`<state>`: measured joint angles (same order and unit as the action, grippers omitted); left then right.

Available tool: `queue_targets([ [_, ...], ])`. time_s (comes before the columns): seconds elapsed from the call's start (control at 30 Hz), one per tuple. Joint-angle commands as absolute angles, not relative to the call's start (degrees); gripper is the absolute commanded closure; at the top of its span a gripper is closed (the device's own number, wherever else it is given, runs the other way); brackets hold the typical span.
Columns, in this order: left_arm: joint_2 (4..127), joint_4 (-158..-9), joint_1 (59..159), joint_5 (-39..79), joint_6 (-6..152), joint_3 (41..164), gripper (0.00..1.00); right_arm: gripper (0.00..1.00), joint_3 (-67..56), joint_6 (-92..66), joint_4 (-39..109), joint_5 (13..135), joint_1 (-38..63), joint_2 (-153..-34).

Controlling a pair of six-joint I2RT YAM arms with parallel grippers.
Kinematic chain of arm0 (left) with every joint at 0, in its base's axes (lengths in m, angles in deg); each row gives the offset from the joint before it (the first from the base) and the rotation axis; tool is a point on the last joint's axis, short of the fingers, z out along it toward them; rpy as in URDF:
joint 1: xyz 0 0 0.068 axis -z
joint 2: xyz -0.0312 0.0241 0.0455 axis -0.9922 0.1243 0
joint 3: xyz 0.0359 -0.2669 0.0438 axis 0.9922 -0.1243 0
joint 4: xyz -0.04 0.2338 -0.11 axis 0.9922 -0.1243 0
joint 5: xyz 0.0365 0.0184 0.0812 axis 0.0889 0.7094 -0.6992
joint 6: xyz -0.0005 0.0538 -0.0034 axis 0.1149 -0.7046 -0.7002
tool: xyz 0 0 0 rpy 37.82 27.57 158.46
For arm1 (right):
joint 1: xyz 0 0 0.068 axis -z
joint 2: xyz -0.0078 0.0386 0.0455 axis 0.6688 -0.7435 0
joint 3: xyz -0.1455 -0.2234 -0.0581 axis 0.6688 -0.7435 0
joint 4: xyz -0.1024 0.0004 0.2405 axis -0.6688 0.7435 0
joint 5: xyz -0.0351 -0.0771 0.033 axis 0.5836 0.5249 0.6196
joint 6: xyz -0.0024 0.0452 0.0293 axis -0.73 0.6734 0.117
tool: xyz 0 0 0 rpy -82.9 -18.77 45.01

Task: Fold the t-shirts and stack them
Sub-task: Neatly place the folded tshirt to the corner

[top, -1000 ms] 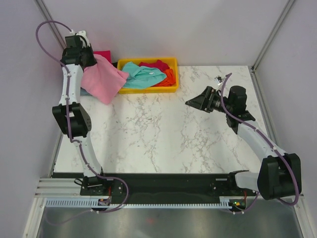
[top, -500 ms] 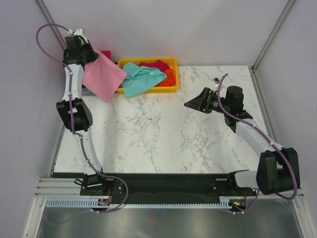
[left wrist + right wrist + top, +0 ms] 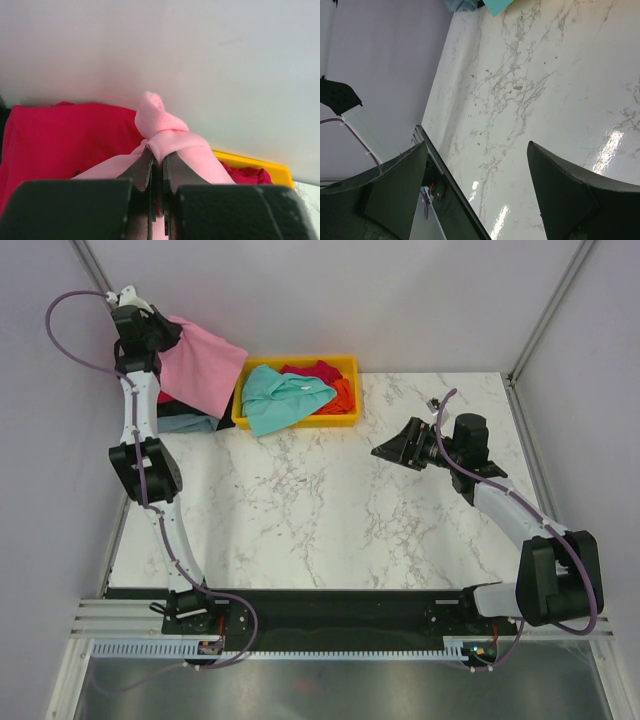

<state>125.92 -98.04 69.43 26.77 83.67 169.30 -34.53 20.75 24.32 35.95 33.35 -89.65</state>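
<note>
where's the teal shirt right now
In the top view, the teal t-shirt drapes over the left front rim of the yellow tray, beside the pink t-shirt.

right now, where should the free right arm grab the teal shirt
Probably pinch the teal shirt at the flap hanging over the yellow tray's front-left rim, fingers coming down from the near side: that edge lies loose and exposed outside the tray.

No text, label, brand, number or sign can be read in any view. None is made out on the pink t-shirt (image 3: 205, 365), the yellow tray (image 3: 335, 421) or the bench (image 3: 330, 510).
</note>
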Motion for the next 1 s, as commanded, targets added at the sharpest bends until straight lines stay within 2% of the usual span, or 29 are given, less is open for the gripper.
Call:
queue_targets([
  [0.0,125.64,-90.18,69.06,26.66,88.39,172.20,0.98,0.11,-32.88,19.50,23.11,36.16,33.27,-90.31],
  [0.13,123.53,-89.83,68.79,29.37,91.46,171.51,0.98,0.11,-32.80,19.50,22.76,36.34,33.18,-90.57],
  [0.33,114.75,-86.84,70.20,30.52,91.03,163.51,0.98,0.11,-32.09,19.41,23.20,36.25,33.18,-90.84],
  [0.77,104.55,-88.51,70.99,30.18,90.42,151.91,0.98,0.11,-31.39,18.53,24.60,36.78,33.36,-89.43],
  [0.97,104.54,-89.91,71.78,29.56,88.57,154.08,0.98,0.11,-31.48,18.45,24.78,36.69,33.27,-89.26],
])
